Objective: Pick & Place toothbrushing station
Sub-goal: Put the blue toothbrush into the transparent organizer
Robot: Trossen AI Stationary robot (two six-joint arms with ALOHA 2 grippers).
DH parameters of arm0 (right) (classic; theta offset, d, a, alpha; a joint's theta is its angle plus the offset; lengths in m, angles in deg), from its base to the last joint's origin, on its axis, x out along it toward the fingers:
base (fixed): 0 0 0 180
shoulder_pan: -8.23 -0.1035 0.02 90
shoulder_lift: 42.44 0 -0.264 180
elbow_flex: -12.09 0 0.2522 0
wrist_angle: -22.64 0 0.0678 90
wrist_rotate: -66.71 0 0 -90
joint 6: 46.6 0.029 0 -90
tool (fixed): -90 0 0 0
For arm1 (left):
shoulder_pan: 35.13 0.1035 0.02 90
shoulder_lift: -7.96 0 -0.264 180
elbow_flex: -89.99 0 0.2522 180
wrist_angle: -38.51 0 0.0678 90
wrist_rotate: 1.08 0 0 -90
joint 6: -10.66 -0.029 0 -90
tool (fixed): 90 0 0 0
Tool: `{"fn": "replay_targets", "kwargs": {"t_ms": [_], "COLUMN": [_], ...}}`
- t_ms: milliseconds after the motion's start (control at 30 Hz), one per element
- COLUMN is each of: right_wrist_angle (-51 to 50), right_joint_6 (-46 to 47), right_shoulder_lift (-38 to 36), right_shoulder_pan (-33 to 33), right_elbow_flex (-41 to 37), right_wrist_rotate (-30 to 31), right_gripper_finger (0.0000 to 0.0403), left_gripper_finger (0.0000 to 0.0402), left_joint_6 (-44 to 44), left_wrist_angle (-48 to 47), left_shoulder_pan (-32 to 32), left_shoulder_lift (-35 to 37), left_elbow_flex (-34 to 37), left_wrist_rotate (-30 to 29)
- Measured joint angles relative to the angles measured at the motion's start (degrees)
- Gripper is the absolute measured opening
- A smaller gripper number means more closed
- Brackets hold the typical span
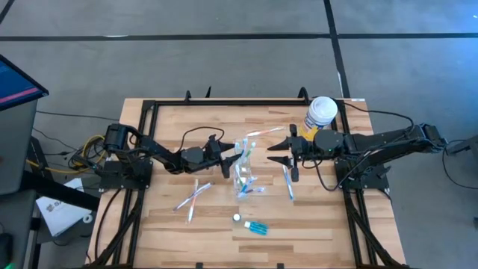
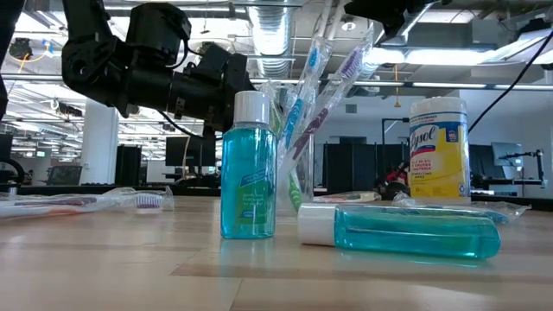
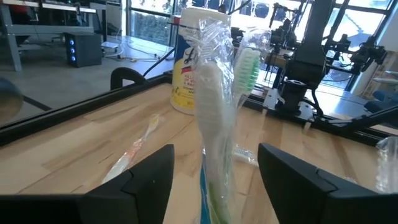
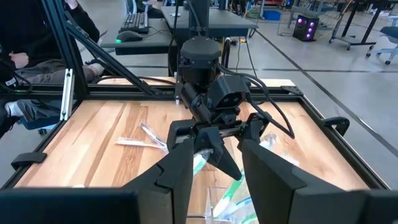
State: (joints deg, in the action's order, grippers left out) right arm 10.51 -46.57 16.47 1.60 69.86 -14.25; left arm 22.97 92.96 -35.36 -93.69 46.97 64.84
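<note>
A small clear tumbler stands mid-table, with several wrapped toothbrushes leaning out of it toward the far side. My left gripper is level and open. Its fingers stand on either side of a wrapped toothbrush with white bristles, with a gap on both sides. My right gripper hovers open, higher up and just right of the bunch, facing the left one, with nothing between its fingers. More wrapped toothbrushes lie flat at the left and right. A small blue white-capped tube stands upright.
A yellow container with a white lid stands at the far right. A second blue tube lies on its side near the front edge. A black frame rims the wooden table. A person sits beyond the left edge.
</note>
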Motion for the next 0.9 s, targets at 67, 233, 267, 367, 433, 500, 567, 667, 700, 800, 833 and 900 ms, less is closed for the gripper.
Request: {"fn": "replay_targets", "kwargs": {"t_ms": [67,233,267,367,433,500,567,667,700,800,833,900], "right_wrist_angle": [0.0,-0.2,-0.4,-0.5,-0.6,-1.5,-3.4,-8.3,-10.4,-16.9,-18.9,-22.6], "right_joint_6": [0.0,0.0,0.0,0.0,0.3,1.5,3.5,7.1,8.6,12.9,14.3,17.3], "right_shoulder_lift": [0.0,0.0,0.0,0.0,0.0,0.0,0.0,0.0,0.0,0.0,0.0,0.0], "right_shoulder_pan": [0.0,0.0,0.0,0.0,0.0,0.0,0.0,0.0,0.0,0.0,0.0,0.0], "right_elbow_flex": [0.0,0.0,0.0,0.0,0.0,0.0,0.0,0.0,0.0,0.0,0.0,0.0], "right_wrist_rotate": [0.0,0.0,0.0,0.0,0.0,0.0,0.0,0.0,0.0,0.0,0.0,0.0], "right_gripper_finger": [0.0128,0.0128,0.0128,0.0128,0.0128,0.0128,0.0128,0.0128,0.0128,0.0128,0.0128,0.0128], "left_gripper_finger": [0.0226,0.0227,0.0227,0.0226,0.0224,0.0223,0.0223,0.0223,0.0222,0.0219,0.0218,0.0216], "left_joint_6": [0.0,-1.6,-1.6,-1.4,-1.4,-1.3,-1.3,-1.4,-1.3,-1.3,-1.3,-1.4], "left_wrist_angle": [-0.3,-0.4,-0.3,-0.4,-0.4,-0.3,-0.3,-0.3,-0.4,-0.3,-0.3,-0.3], "left_shoulder_pan": [0.0,0.0,-0.1,-0.1,-0.1,-0.3,-0.6,-1.2,-1.4,-1.8,-1.8,-1.8], "left_shoulder_lift": [0.4,4.0,5.2,8.0,9.6,11.0,12.4,13.7,14.0,14.0,14.0,14.0], "left_elbow_flex": [0.1,2.2,3.0,5.7,7.3,8.7,10.0,11.1,11.3,11.3,11.3,11.3], "left_wrist_rotate": [0.0,0.1,0.2,0.1,0.5,0.8,1.9,2.8,3.0,3.0,3.0,3.0]}}
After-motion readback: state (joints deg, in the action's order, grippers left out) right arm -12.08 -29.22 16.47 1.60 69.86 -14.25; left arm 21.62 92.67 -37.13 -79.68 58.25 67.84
